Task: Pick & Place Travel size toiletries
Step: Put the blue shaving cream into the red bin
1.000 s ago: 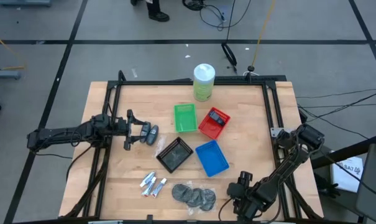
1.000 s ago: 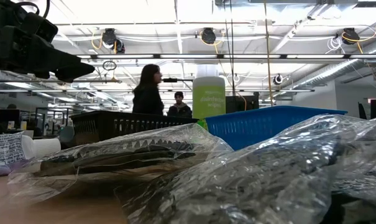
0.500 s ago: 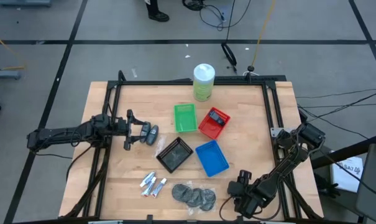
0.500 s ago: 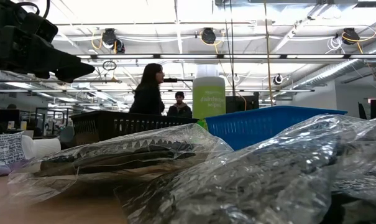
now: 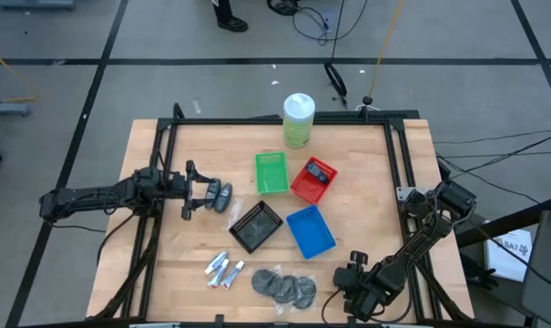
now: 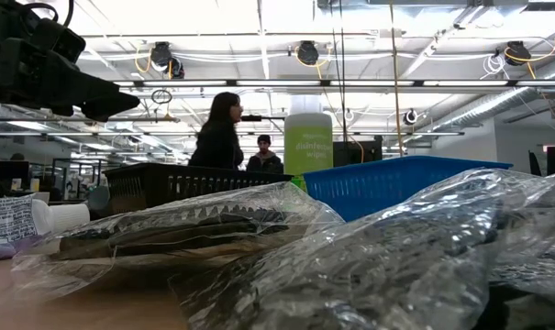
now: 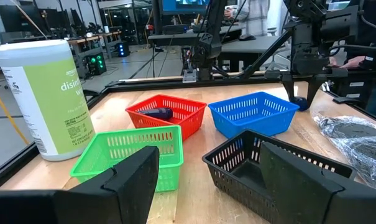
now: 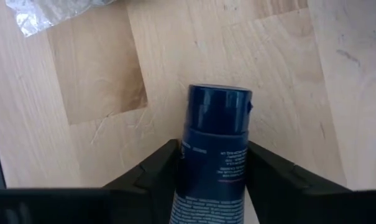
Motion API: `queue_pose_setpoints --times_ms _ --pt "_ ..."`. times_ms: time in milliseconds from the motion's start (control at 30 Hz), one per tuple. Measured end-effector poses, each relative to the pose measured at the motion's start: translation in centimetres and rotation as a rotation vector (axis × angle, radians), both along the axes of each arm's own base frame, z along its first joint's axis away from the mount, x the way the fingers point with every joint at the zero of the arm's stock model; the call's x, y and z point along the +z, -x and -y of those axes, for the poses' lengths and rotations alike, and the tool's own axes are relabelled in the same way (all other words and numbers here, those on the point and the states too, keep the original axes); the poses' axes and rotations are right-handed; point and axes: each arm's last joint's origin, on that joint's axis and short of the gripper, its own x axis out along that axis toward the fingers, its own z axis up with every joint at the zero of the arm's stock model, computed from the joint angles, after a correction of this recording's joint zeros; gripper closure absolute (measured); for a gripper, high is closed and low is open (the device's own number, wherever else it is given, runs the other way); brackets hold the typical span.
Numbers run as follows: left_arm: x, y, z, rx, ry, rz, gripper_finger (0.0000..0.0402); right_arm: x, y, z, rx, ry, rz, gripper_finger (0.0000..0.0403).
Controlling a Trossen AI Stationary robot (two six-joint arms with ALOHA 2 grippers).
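Observation:
Two dark grey oval bottles (image 5: 222, 195) lie on the table at the left, just in front of my left gripper (image 5: 200, 191), which is open and touches nothing; its own view (image 7: 215, 186) looks past them. My right gripper (image 5: 352, 278) is at the near right, shut on a navy round bottle (image 8: 212, 149). Three small white tubes (image 5: 223, 269) and plastic-wrapped grey discs (image 5: 284, 286) lie near the front edge. A dark item (image 5: 319, 170) lies in the red tray. My right gripper pinches the navy bottle's body (image 8: 207, 180) between its two fingers, just behind the cap (image 8: 217, 109). The fingers lie along the bottle, and its cap end sticks out past them over the wooden table. Whether it is lifted clear, I cannot tell.
The green tray (image 5: 271, 172), red tray (image 5: 313, 179), blue tray (image 5: 310, 230) and black tray (image 5: 255, 225) stand mid-table. A tall pale-green canister (image 5: 299, 120) stands at the far edge. A black frame (image 5: 392, 146) runs round the table. People stand in the room beyond (image 6: 217, 137).

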Motion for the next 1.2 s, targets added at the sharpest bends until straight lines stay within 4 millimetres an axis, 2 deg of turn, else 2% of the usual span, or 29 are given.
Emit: queue_pose_setpoints --times_ms 233,533,900,1200 --pt "0.0 0.0 0.0 0.0 0.0 0.0 0.0128 0.0 0.0 0.0 0.0 0.002 -0.002 0.0264" --pt "0.0 0.0 0.0 0.0 0.0 0.0 0.0128 0.1 0.0 0.1 0.008 0.0 0.0 0.0269" --pt "0.0 0.0 0.0 0.0 0.0 0.0 0.0128 2.8 0.0 0.9 0.042 -0.043 0.047 0.027" --pt "0.0 0.0 0.0 0.0 0.0 0.0 0.0128 5.5 0.1 1.4 0.073 -0.11 0.124 0.0299"
